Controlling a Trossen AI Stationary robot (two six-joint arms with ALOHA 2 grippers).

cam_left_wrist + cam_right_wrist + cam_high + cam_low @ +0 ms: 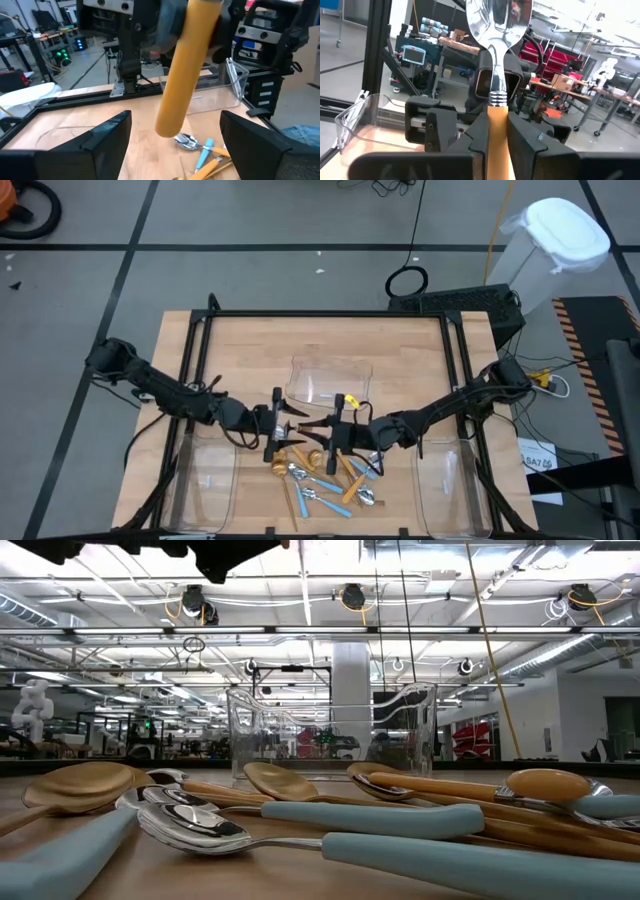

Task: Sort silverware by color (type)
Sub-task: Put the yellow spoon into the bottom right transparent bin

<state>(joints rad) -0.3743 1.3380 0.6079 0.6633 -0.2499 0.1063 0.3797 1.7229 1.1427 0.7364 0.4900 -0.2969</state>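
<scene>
Right gripper (pixel 496 135) pinching an orange-handled spoon (pixel 496 70) by the handle, above the table's middle (pixel 400 350). Left gripper (pixel 175 132) spread wide, facing it, either side of the handle's end. Remaining spoons (pixel 325 480) heaped just beneath.

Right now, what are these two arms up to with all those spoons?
They are sorting spoons. The right gripper is shut on an orange-handled spoon, held up above the table. The left gripper faces it with fingers open around the handle's end. The other spoons lie piled at the table's near edge.
</scene>
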